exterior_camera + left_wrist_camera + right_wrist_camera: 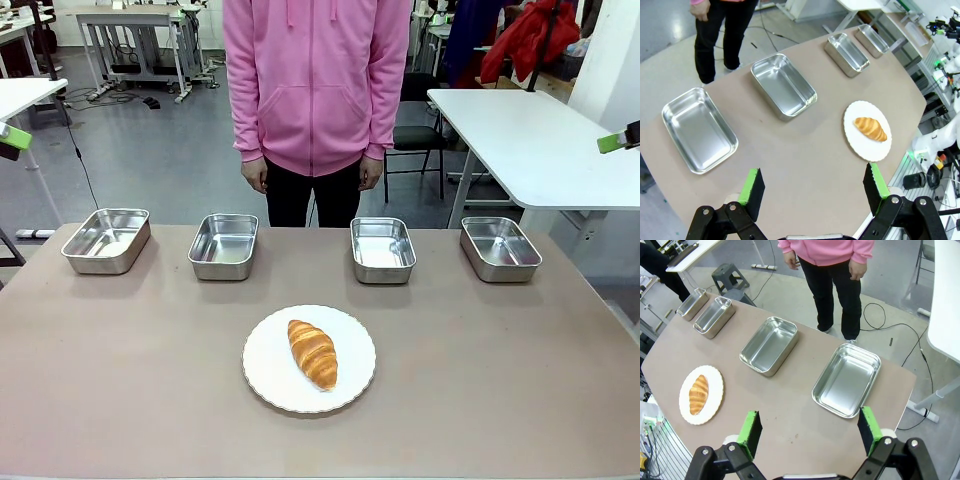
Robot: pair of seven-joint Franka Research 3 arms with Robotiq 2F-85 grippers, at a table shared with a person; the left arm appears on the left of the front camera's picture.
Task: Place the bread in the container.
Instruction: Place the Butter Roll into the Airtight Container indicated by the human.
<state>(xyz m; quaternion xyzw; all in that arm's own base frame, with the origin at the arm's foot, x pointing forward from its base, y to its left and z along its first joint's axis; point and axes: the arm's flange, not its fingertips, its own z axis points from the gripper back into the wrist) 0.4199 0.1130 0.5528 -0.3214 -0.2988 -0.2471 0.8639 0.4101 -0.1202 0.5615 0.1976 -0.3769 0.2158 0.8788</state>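
Note:
The bread (pixel 313 353), a golden-brown croissant, lies on a round white plate (pixel 270 365) at the table's near middle. Beyond it stand several look-alike shallow steel trays in a row, all empty: far left (pixel 105 240), left of middle (pixel 223 245), right of middle (pixel 383 250), far right (pixel 500 248). Which one is the container I cannot tell. My left gripper (pixel 812 180) hangs open high over the table's left end, with the bread (pixel 870 128) far off. My right gripper (pixel 808 422) is open above the right end, well away from the bread (pixel 699 394). Both hold nothing.
A person in a pink hoodie (pixel 316 80) stands at the table's far edge, hands hanging down by the sides. The brown tabletop (pixel 500 380) is bare on both sides of the plate. White tables stand farther back.

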